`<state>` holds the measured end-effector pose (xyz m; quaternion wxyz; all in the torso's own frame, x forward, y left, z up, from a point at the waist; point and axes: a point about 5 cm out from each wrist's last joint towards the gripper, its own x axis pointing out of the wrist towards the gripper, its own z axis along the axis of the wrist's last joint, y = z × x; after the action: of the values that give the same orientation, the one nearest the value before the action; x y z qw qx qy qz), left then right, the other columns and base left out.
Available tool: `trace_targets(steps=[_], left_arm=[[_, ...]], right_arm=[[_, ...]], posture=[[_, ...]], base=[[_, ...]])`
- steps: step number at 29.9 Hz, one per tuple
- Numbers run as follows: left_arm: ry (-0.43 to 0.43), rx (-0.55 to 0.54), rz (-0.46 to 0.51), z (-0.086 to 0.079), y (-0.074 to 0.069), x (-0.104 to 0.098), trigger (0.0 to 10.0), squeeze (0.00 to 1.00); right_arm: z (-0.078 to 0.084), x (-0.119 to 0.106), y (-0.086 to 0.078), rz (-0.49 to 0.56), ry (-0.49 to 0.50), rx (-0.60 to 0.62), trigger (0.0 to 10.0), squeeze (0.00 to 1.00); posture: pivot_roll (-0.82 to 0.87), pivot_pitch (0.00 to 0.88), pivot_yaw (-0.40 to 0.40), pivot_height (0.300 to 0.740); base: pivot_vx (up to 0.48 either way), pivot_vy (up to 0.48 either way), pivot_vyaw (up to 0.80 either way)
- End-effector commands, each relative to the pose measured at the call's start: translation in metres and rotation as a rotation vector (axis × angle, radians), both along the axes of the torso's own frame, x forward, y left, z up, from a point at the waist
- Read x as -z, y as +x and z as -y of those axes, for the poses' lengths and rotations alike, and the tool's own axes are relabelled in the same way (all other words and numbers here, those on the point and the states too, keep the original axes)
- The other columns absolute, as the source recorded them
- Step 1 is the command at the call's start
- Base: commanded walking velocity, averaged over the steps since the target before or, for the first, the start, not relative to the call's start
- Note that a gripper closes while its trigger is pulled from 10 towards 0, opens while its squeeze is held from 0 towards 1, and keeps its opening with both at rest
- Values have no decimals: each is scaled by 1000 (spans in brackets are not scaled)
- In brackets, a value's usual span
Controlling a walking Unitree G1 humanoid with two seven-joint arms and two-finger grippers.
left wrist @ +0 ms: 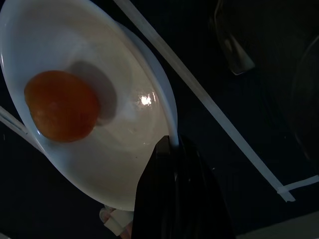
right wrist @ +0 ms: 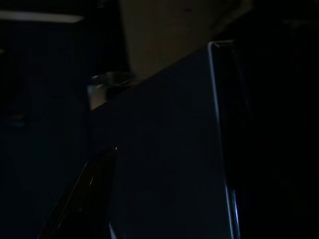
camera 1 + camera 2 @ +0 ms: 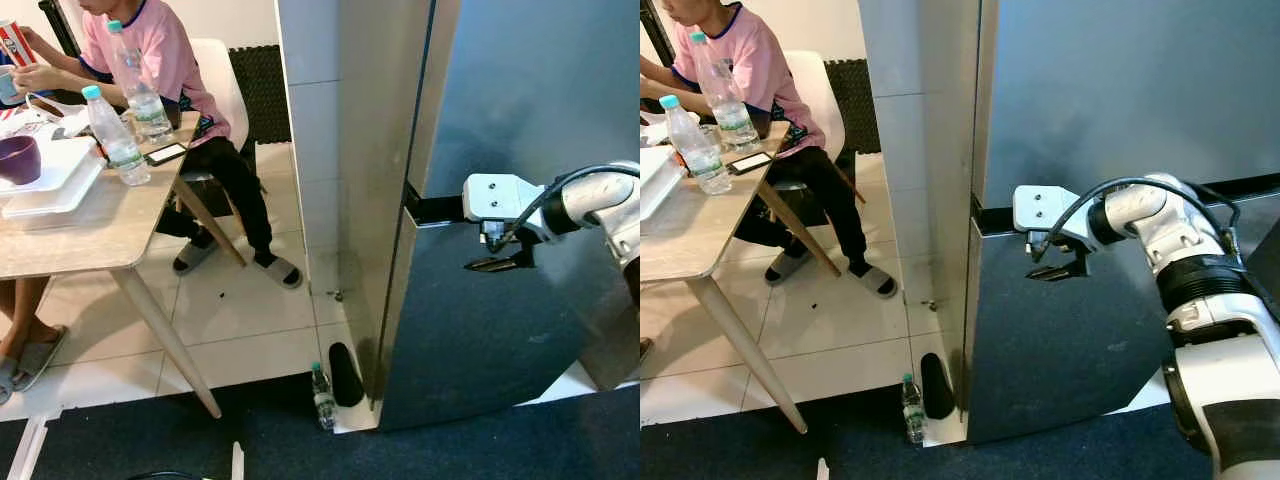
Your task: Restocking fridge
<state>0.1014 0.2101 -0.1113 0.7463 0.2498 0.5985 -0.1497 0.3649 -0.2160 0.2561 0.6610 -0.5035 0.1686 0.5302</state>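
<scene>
Beside fridge door [image 3: 1090, 330] edge, right end effector [image 3: 1055, 268].

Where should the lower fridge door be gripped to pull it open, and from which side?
Grip the lower door by its top edge, in the dark recess between the two doors, near its left corner, coming from the front. The flat panel shows no other handle; the right tool is close by.

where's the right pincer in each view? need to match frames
Left eye view: right pincer right of centre, at the seam between the fridge doors.
Right eye view: centre, same seam.
Right wrist view: dark shape low, beside the door.
Left wrist view: left pincer on a white bowl instead.
Shared landmark: lower fridge door.
</scene>
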Motion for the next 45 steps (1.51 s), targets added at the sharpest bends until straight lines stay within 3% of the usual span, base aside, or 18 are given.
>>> trace_targets(steps=[1, 6, 9, 10, 12, 13, 15, 18, 22, 26, 27, 28, 29, 30, 37, 40, 44, 45], left_arm=[[2, 0, -5, 2, -3, 1, 10000, 0], [6, 0, -6, 1, -4, 1, 10000, 0], [7, -2, -6, 1, -4, 1, 10000, 0], [7, -2, -6, 1, -4, 1, 10000, 0], [5, -3, -7, 1, -5, 1, 10000, 0], [5, -3, -7, 1, -5, 1, 10000, 0], [5, -1, -11, 1, -6, 2, 10000, 0], [6, 0, -15, 1, -7, 2, 10000, 0], [6, 0, -15, 1, -7, 2, 10000, 0], [6, -1, -12, 1, -7, 2, 10000, 0], [7, -1, -12, 1, -7, 2, 10000, 0], [7, 0, -12, 1, -7, 2, 10000, 0], [7, 0, -12, 1, -7, 2, 10000, 0], [8, 0, -14, 1, -8, 2, 10000, 0], [14, -4, -19, -1, -10, 2, 10000, 0], [17, -4, -22, -2, -12, 2, 10000, 0], [20, -2, -22, -2, -12, 2, 10000, 0], [20, -2, -22, -2, -12, 2, 10000, 0]], right_arm=[[1, 34, -10, -197, -73, -43, 10000, 0], [2, 27, -13, -202, -69, -76, 10000, 0], [-9, 10, -22, -199, 90, -169, 10000, 0], [-9, 10, -22, -199, 90, -169, 10000, 0], [-20, -9, -36, -196, 255, -264, 10000, 0], [-20, -9, -36, -196, 255, -264, 10000, 0], [-32, -30, -58, -220, 430, -399, 10000, 0], [-38, -43, -72, -245, 532, -487, 10000, 0], [-40, -40, -76, -272, 575, -501, 10000, 0], [-39, -17, -75, -332, 559, -458, 10000, 0], [-40, 2, -76, -387, 544, -432, 10000, 0], [-41, 19, -80, -454, 532, -413, 4980, 0], [-41, 19, -80, -454, 532, -413, 4980, 0], [-43, 36, -85, -516, 526, -392, 0, 0], [-44, 79, -104, -690, 530, -307, 0, 0], [-42, 109, -113, -771, 506, -216, 0, 0], [-18, 177, -117, -834, 449, 103, 0, 0], [-18, 177, -117, -834, 449, 103, 0, 0]], posture=[[-13, 37, 15, 740], [-16, 35, 13, 740], [-16, 35, 13, 740], [-16, 35, 13, 740], [-14, 35, 14, 740], [-14, 35, 14, 740], [-22, 37, 19, 740], [-22, 37, 19, 740], [-21, 37, 16, 740], [-21, 37, 16, 740], [-21, 37, 16, 740], [-21, 39, 16, 740], [-21, 39, 16, 740], [-19, 39, 15, 740], [-12, 38, 9, 740], [-15, 34, 8, 740], [-6, 29, 2, 740], [-6, 29, 2, 740]], base=[[0, 0, 0], [0, 0, 0], [0, 0, 0], [0, 0, 0], [0, 0, 0], [0, 0, 0], [0, 0, 0], [0, 0, 0], [0, 0, 0], [0, 0, 0], [0, 0, 0], [0, 0, 0], [0, 0, 0], [0, 0, 0], [0, 0, 0], [0, 0, 0], [0, 0, 0], [0, 0, 0]])
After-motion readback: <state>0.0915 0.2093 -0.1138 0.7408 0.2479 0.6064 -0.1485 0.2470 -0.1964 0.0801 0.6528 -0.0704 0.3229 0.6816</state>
